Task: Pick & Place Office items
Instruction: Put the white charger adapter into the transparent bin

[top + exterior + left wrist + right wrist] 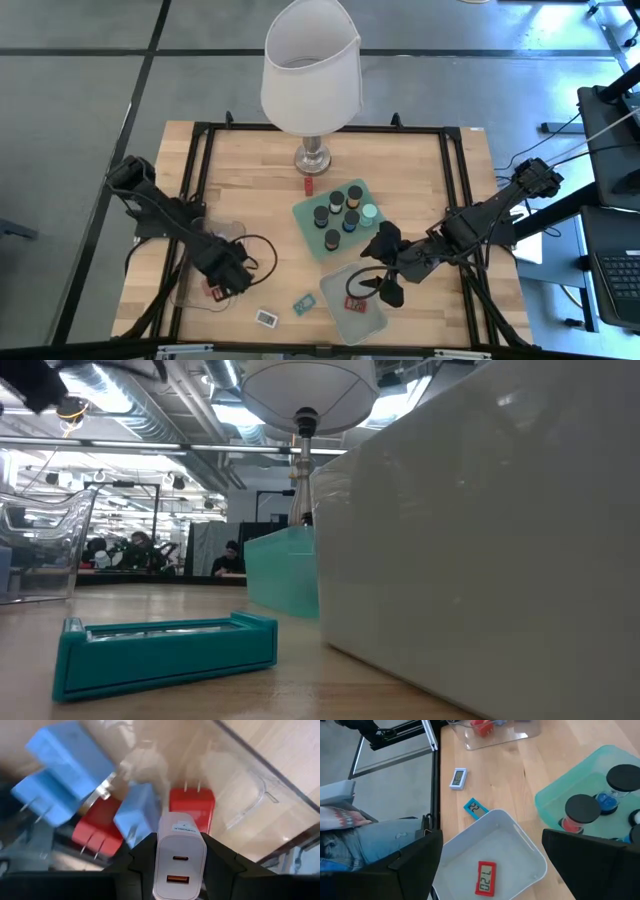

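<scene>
At the lower left of the high view, my left gripper (222,272) sat over the clear plastic bin (192,232), clamped on a white two-port charger block (179,855). In its wrist view the charger's long axis ran straight out between my fingers, and directly ahead of it, inside the bin, lay two red plug blocks (191,809) and what I counted as three blue ones (75,750). I judged the drop lay straight ahead, the bin floor close beneath.

Further right, on bare wood at the lower middle, lay one flat white rectangle (266,317) and one flat teal rectangle (304,303), side by side but apart, nearer my left arm than my right.

Right of centre, the mint-green tray (306,214) held about six short dark cylinders (337,201); one small red block (309,185) stood above it, by the white-shaded lamp (310,70).

At lower right, my right gripper (388,262) hung open and empty over the pale tray (520,832), which held one flat red rectangle (486,878).
</scene>
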Controlling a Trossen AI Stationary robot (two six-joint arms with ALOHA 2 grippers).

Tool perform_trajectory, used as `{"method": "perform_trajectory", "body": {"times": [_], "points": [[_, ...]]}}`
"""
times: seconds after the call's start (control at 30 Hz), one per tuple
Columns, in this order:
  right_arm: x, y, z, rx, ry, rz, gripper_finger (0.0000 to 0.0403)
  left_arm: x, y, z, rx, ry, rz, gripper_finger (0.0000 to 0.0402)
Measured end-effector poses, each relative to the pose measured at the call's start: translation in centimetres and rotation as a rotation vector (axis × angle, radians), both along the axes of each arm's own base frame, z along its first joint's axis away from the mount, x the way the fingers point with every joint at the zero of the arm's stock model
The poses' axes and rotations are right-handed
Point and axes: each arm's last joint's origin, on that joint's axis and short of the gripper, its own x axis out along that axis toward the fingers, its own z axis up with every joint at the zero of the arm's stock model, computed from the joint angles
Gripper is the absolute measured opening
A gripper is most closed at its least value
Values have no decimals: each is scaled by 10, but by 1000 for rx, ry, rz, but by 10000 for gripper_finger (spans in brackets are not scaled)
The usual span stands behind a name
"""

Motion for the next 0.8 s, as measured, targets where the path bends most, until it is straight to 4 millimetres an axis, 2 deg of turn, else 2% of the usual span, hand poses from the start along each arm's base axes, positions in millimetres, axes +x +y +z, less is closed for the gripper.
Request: {"method": "perform_trajectory", "body": {"times": [0.1, 0.47, 0.63, 0.8], "points": [[0, 0, 0, -9, -4, 0, 345, 5, 6, -10, -31, -21, -4, 118], [0, 0, 0, -19, -5, 10, 345, 13, 27, -26, -63, -8, 12, 118], [0, 0, 0, -20, -3, 10, 345, 12, 29, -38, -117, 1, 28, 118], [0, 0, -1, -24, -1, 11, 345, 12, 31, -40, -89, -19, 8, 125]]}}
